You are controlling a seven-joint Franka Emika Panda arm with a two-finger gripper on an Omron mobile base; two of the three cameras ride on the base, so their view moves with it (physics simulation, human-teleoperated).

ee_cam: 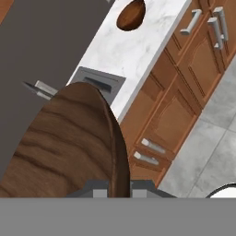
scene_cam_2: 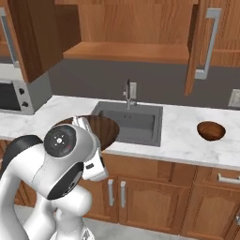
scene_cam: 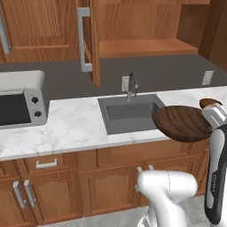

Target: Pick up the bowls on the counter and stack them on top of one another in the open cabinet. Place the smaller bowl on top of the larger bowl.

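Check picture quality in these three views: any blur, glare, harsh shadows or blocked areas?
Left base view: sharp, flat even light, no glare on the counter. Right base view: sharp, but the arm covers most of the larger bowl; the smaller bowl is clear. Hand view: rolled sideways, the larger bowl looms close, grain still crisp.

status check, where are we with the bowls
Gripper shut on larger bowl, held in the air at the counter front edge. Smaller bowl on counter right of sink. Open cabinet shelf bare, path unobstructed.
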